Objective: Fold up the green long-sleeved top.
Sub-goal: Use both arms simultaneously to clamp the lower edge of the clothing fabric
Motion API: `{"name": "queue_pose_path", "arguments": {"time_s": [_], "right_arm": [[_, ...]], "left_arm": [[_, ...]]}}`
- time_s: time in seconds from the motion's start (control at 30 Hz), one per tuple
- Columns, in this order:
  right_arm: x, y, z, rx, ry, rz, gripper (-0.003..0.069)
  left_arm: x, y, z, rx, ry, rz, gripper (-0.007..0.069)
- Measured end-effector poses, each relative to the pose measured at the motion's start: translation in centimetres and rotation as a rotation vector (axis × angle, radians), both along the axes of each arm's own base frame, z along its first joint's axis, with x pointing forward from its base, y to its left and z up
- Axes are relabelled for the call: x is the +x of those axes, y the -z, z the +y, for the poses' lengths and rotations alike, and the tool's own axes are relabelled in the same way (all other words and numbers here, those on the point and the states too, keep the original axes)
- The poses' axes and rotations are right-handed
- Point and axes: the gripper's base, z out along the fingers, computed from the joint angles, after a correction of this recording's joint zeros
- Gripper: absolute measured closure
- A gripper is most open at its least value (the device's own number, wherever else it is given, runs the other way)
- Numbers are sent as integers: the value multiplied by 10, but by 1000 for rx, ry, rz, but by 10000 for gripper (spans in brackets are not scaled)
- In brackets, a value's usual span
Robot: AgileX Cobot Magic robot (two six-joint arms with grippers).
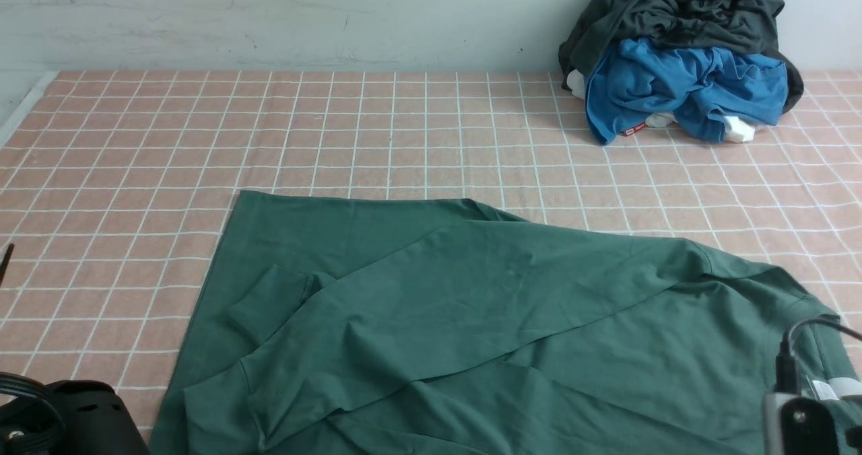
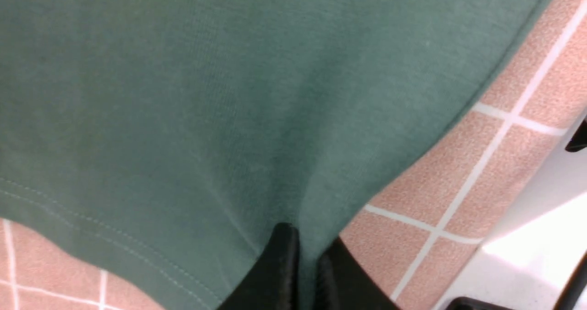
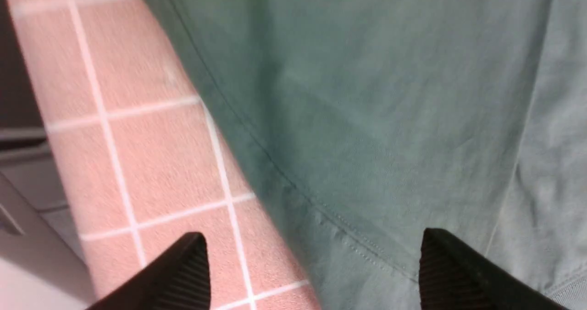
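The green long-sleeved top [image 1: 471, 320] lies spread on the checked pink tablecloth [image 1: 377, 132] at the near middle, with both sleeves folded across its body and one cuff [image 1: 266, 303] showing. My left gripper [image 2: 308, 259] is shut on a pinch of the green top [image 2: 229, 94] near its stitched hem, at the cloth's edge. My right gripper [image 3: 314, 259] is open, its fingers [image 3: 185, 273] wide apart, straddling the edge and a seam of the green top [image 3: 390, 94]. In the front view only the arms' bodies show at the bottom corners.
A pile of a bright blue garment [image 1: 680, 91] under a dark grey-black garment [image 1: 680, 11] sits at the far right against the wall. The table's near edge shows beside the cloth in both wrist views [image 2: 527, 236].
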Motion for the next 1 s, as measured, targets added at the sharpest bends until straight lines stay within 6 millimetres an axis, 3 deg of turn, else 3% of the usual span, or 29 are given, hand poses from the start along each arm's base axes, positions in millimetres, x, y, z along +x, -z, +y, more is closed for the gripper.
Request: {"name": "queue_pose_path", "arguments": {"time_s": [0.2,0.53,0.67,0.8,1.0], "right_arm": [[3,17,-2,-55,-22,-5,94],[24,43,8,-151,-66,58,94],[31,54,9,-212,-110,72,124],[34,60,10,-235,-123,94,228],[36,59,12,-227,-117,87,468]], "left_arm": [[0,0,0,-3,-5,5,618],[0,0,0,-4,-8,5,618],[0,0,0,-4,-8,5,618],[0,0,0,-4,-8,5,618],[0,0,0,-4,-8,5,618]]}}
